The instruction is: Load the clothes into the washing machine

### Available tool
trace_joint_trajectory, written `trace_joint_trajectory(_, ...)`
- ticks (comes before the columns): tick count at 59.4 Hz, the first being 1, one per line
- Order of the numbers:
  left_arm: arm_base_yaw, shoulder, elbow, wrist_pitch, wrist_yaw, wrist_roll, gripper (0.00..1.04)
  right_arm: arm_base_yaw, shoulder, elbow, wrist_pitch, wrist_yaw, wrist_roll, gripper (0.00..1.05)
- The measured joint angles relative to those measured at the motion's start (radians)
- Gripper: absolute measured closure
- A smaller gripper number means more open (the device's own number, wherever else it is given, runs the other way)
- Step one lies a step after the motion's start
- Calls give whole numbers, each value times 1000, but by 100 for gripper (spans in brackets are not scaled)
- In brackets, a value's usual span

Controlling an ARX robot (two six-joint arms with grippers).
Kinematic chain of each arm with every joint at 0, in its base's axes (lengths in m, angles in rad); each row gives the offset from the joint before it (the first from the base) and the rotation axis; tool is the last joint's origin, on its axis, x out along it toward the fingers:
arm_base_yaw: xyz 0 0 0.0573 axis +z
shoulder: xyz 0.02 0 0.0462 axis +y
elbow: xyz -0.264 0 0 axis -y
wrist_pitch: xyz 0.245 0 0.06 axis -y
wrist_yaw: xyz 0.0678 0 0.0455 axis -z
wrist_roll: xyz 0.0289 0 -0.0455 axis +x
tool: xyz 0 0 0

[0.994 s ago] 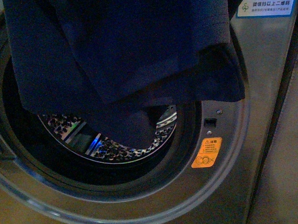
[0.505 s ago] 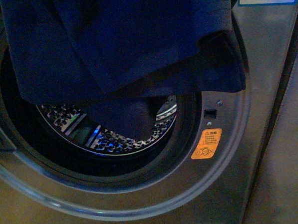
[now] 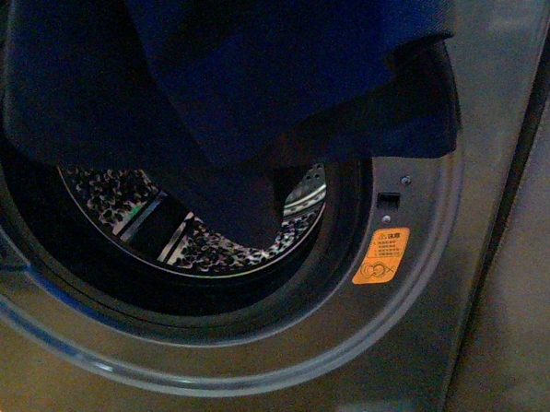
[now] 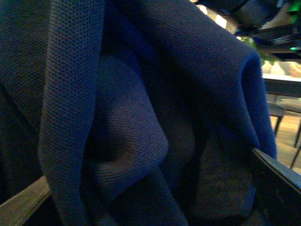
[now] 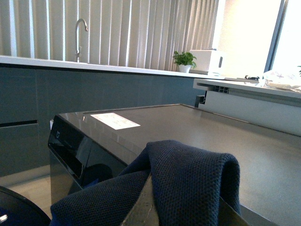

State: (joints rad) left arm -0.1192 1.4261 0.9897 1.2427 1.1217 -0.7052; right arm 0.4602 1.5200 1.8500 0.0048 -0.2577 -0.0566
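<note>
floor (image 3: 531,340), w/ grey washing machine (image 3: 429,336) on it

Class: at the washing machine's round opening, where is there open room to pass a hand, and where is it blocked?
Open: the lower mouth, between the hanging edge of the navy garment and the bottom of the door rim, perforated drum showing. Blocked: the upper half, draped by that garment.
</note>
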Motion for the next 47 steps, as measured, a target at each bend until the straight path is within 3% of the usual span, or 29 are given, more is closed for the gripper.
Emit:
trace_joint_trajectory(10, -62, -14, -10, 66, -52, -122, 7, 0, 0, 0, 0, 2, 0, 99)
trace_joint_trajectory(18, -85, -28, -10, 5, -97, -122, 7, 0, 0, 0, 0, 2, 0, 99)
trace_joint_trajectory(31, -177, -75, 18, -371, -267, 127, 7, 0, 0, 0, 0, 2, 0, 99)
trace_joint_trajectory(47, -290, -75, 75, -551, -503, 381, 7, 0, 0, 0, 0, 3, 0, 99)
